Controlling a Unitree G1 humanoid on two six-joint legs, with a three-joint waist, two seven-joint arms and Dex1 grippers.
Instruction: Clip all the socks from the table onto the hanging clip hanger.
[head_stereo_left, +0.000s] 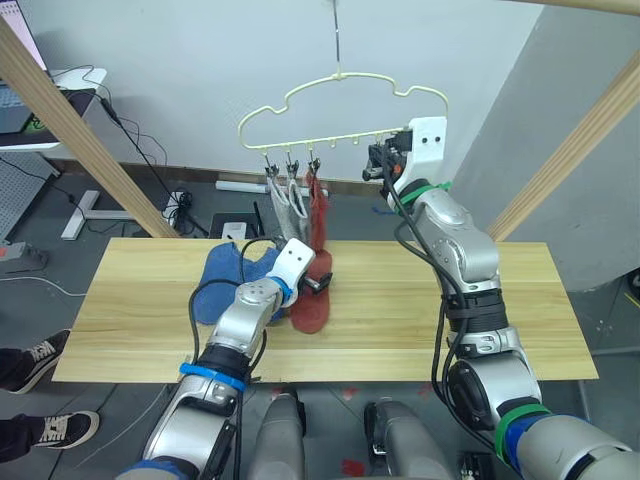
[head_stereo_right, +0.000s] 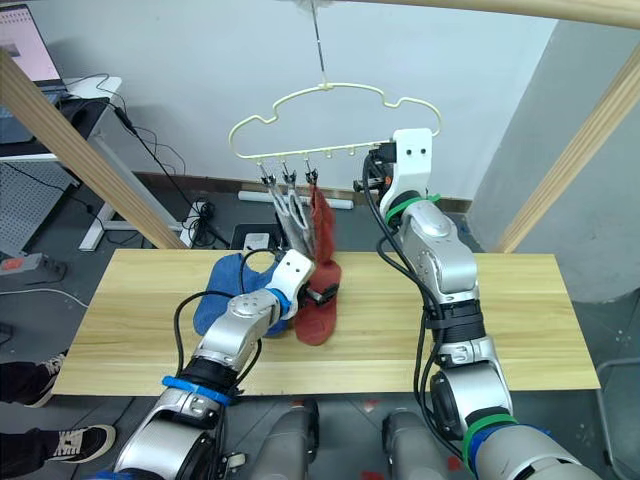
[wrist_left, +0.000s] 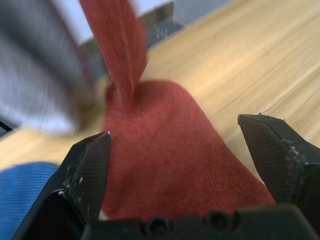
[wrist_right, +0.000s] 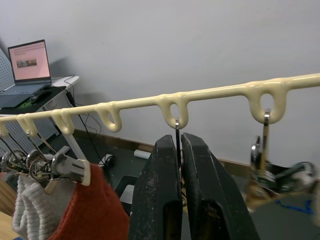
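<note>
Down at the table (head_stereo_left: 520, 300), the left claw (wrist_left: 185, 150) gapes over a rust-red sock (wrist_left: 170, 155) while the right claw (wrist_right: 180, 165) pinches a clip (wrist_right: 176, 131).

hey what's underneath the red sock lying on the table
The red sock lies flat on the table, beside the blue socks. The open left gripper hovers over it. Whatever the sock covers is hidden.

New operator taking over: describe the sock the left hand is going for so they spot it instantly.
On the table, below the clip hanger, the open left hand hovers over a rust-red sock lying flat. Unlike its hung twin and the blue socks beside it, it is red and unclipped.
</note>
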